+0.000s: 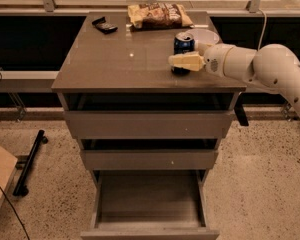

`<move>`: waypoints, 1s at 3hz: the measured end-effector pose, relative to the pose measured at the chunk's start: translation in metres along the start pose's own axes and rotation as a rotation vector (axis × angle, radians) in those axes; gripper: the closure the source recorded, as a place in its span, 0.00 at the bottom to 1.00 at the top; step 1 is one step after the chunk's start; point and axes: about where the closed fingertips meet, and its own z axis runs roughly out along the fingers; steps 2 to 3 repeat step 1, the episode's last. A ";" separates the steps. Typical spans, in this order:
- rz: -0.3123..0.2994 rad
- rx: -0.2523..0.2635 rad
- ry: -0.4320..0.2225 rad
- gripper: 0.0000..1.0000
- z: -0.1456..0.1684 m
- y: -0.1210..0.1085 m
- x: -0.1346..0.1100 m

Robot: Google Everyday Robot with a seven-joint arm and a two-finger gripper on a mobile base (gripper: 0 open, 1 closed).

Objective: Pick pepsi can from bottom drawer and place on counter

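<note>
The gripper reaches in from the right over the tabletop, its fingers open around the pepsi can. The can stands upright near the right front part of the slab, its base at or just above the surface. The bottom drawer hangs open and bare below.

The risk lies in the retreat. If the open fingers catch the can as they withdraw, it may tip and roll toward the near edge. Dragging a finger back along its side could topple it. A sideways retreat could knock the white bowl just behind.
</note>
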 end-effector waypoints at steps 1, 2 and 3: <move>0.000 0.000 0.000 0.00 0.000 0.000 0.000; 0.000 0.000 0.000 0.00 0.000 0.000 0.000; 0.000 0.000 0.000 0.00 0.000 0.000 0.000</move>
